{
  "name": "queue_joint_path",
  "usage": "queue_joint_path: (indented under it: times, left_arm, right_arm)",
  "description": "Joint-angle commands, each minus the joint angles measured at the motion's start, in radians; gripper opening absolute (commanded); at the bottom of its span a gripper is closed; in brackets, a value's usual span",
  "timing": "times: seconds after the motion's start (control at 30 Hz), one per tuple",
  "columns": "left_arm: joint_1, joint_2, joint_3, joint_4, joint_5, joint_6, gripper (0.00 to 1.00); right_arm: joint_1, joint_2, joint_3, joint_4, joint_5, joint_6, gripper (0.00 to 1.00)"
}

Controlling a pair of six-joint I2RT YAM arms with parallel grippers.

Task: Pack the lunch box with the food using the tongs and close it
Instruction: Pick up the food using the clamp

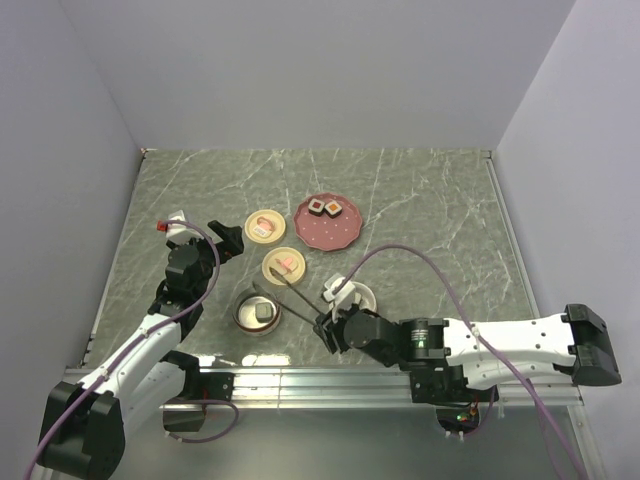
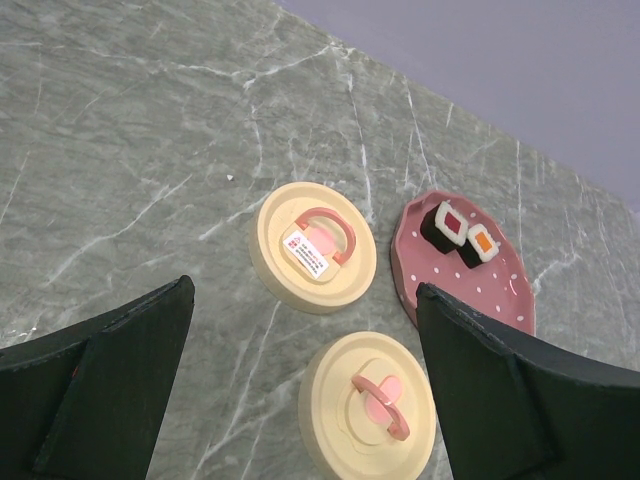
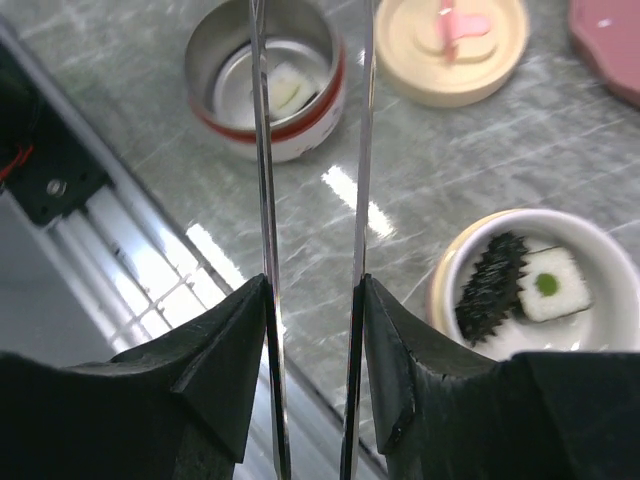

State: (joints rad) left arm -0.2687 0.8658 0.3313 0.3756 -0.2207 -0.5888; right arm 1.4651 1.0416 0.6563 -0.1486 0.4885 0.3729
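From where I stand, the right gripper squeezes the outsides of the tongs. Their two slim arms stand spread, nearly parallel, with nothing between them. Under the tongs' left arm sits a metal tin with one pale piece inside. Just right of the tongs, a white bowl holds a dark piece and a green-topped cube. Beyond the tips, a pink plate carries a red-centred roll and an orange-centred roll. Left of the tips, the left gripper hangs wide apart.
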Motion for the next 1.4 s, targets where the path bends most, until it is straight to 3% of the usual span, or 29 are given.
queue_joint_path:
  times: [0.0, 0.4, 0.63, 1.37]
  left_arm:
    - [0.005, -0.008, 0.028, 0.026, 0.018, -0.008, 0.99]
    - [0.005, -0.014, 0.02, 0.034, 0.02, -0.006, 1.0]
    - [0.005, -0.014, 0.018, 0.036, 0.021, -0.008, 0.99]
    - [0.005, -0.022, 0.011, 0.045, 0.023, -0.005, 0.99]
  right_arm:
    - [-0.064, -0.041, 0.029, 0.06, 0.036, -0.002, 0.49]
    - [-0.504, -0.104, -0.027, 0.146, -0.139, -0.061, 0.48]
    - [-0.675, -0.054, -0.064, 0.182, -0.231, -0.094, 0.48]
    - [-0.807, 0.299, 0.069, 0.254, -0.235, -0.157, 0.47]
